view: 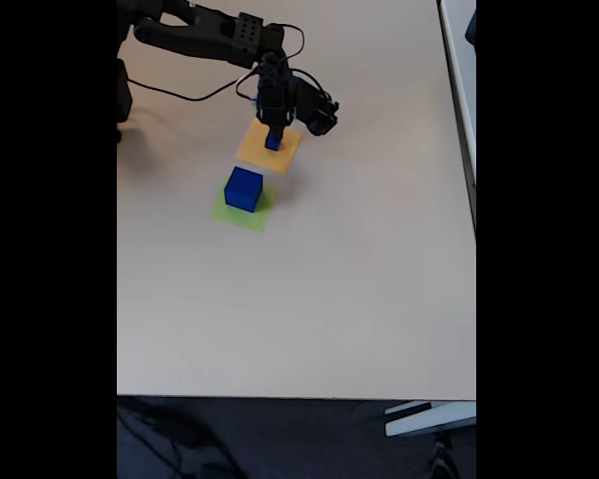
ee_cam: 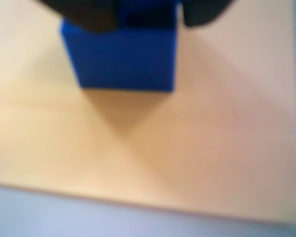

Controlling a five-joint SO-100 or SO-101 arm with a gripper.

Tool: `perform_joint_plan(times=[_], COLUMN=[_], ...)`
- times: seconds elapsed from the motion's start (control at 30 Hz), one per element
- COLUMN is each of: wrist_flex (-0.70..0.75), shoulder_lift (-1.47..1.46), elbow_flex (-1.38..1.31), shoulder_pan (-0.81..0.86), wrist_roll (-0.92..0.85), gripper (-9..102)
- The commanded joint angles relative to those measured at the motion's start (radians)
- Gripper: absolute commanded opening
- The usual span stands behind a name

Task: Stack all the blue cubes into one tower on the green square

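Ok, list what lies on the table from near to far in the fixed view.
Green square → large blue cube standing on it → orange-yellow square → smaller blue cube between the gripper fingers → the arm.

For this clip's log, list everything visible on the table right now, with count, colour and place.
Large cube: one, dark blue, sitting on the green square.
Small cube: one, dark blue, over the orange square, between the fingers.
Green square: one, lime green paper, mid-table.
Orange square: one, orange-yellow paper, just beyond the green one.
Table: one, beige.
Cable: one, black, near the arm.
Arm: one, black, top left.
Gripper: one, black, closed on the small cube.
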Motion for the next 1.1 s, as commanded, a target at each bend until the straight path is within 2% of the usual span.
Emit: perform_joint_plan(times=[0.0, 0.57, 1.07], wrist_flex=[-0.018, -0.015, 0.031], shoulder_lift=[0.052, 0.077, 0.161], elbow_flex=[0.0, 0.002, 0.002], shoulder_pan=[0.003, -0.005, -0.006], wrist_roll=[-0.009, -0.02, -0.044], gripper=[5, 12, 12])
